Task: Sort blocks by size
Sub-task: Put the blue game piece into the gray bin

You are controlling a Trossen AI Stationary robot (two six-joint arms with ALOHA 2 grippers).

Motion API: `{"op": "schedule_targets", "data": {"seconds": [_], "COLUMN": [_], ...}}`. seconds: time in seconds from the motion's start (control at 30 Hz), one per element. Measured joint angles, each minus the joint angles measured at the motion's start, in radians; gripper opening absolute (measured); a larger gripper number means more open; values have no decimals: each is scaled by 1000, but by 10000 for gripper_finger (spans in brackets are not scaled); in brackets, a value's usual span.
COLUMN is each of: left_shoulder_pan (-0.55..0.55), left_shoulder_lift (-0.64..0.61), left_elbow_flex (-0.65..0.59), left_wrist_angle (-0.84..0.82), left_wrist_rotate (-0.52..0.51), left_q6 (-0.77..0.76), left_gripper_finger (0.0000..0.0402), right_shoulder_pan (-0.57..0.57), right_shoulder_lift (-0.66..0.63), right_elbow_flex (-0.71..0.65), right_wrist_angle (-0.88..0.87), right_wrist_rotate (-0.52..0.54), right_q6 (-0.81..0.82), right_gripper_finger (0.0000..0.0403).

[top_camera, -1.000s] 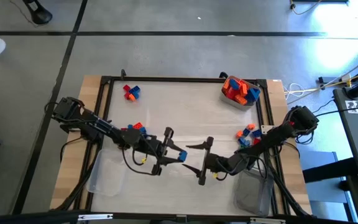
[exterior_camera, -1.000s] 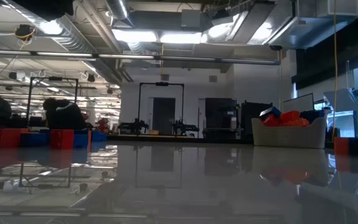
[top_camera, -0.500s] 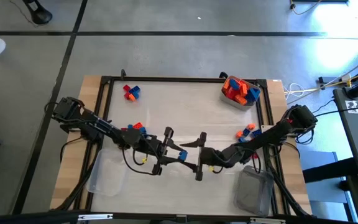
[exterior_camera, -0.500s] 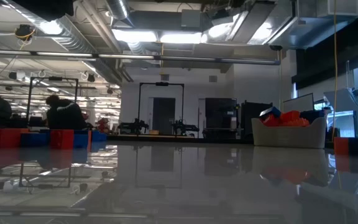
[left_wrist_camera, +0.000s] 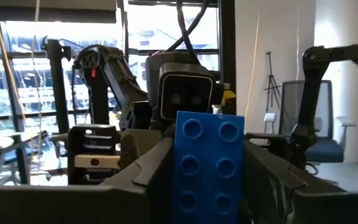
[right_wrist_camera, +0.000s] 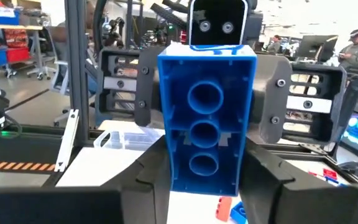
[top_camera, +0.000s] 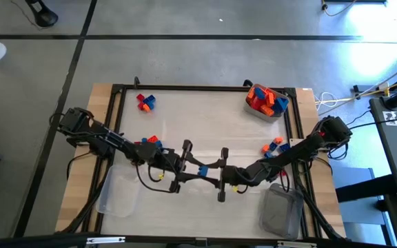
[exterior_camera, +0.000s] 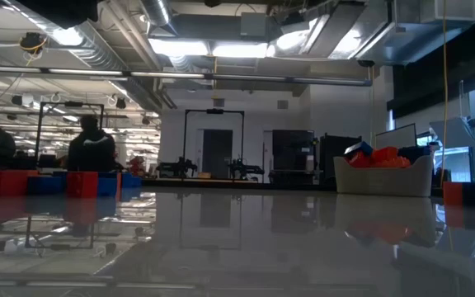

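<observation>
Handover mid-bench, front edge: my left end effector (top_camera: 193, 167) and right end effector (top_camera: 216, 172) are facing each other, both clamping one blue block (top_camera: 202, 171), its long axis running across the line between them. Farther back, more blocks are sitting in the tub (top_camera: 260, 110).

You won't find any readable text here: no labels, brand marks, numbers or signs legible in any view. Orange-and-black striped tape (right_wrist_camera: 17, 165) shows in the right wrist view, but it carries no lettering. Bins and screens in the background room are too small to read.
</observation>
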Motion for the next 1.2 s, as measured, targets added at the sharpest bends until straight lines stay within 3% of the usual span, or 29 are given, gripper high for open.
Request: {"op": "schedule_targets", "data": {"seconds": [0.27,0.53,0.77,1.0,1.2], "left_shoulder_pan": [33,60,36,30,24], "left_shoulder_lift": [-37,-205,-232,-185,-106], "left_elbow_flex": [0,0,0,-38,-70], "left_wrist_angle": [-15,-449,-696,-695,-610], "left_wrist_rotate": [7,-7,-151,-198,-199], "left_q6": [-31,-62,-119,-175,-230], "left_gripper_finger": [204,223,223,223,224], "right_shoulder_pan": [0,0,-1,-55,-208], "right_shoulder_lift": [-5,-111,-247,-366,-437], "right_elbow_flex": [0,0,0,-2,-1], "right_wrist_angle": [-22,-233,-495,-704,-875], "right_wrist_rotate": [48,194,372,530,551], "right_q6": [-20,-29,-21,-24,-28], "right_gripper_finger": [148,145,142,145,146]}}
